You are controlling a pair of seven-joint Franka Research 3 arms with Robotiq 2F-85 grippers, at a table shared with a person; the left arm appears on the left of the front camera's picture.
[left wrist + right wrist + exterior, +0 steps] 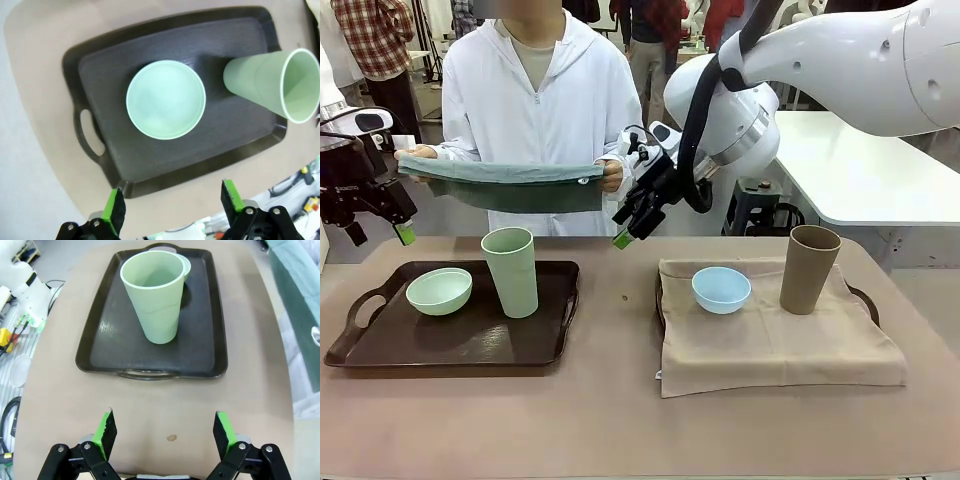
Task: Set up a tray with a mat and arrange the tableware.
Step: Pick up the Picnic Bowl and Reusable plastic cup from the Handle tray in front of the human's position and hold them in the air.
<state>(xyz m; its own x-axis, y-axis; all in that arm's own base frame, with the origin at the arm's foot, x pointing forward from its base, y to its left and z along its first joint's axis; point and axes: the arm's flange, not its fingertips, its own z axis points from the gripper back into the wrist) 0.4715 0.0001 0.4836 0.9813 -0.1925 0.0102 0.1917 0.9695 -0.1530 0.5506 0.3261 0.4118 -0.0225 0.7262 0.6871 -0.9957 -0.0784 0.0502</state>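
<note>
Left wrist view, my left gripper (172,197) spread, green bowl (165,99) ahead on tray (100,65), right wrist view, right gripper (164,429) spread, green tumbler (155,305) beyond it

You see: pale green bowl (439,291), pale green tumbler (511,271), dark brown tray (470,342), light blue bowl (721,289), tan tumbler (809,269), beige mat (780,350), teal mat (510,190).

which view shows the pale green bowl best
The left wrist view: it looks down into the pale green bowl, whole rim visible. The front view shows it side-on on the dark tray; the right wrist view, a rim sliver behind the pale green tumbler.
</note>
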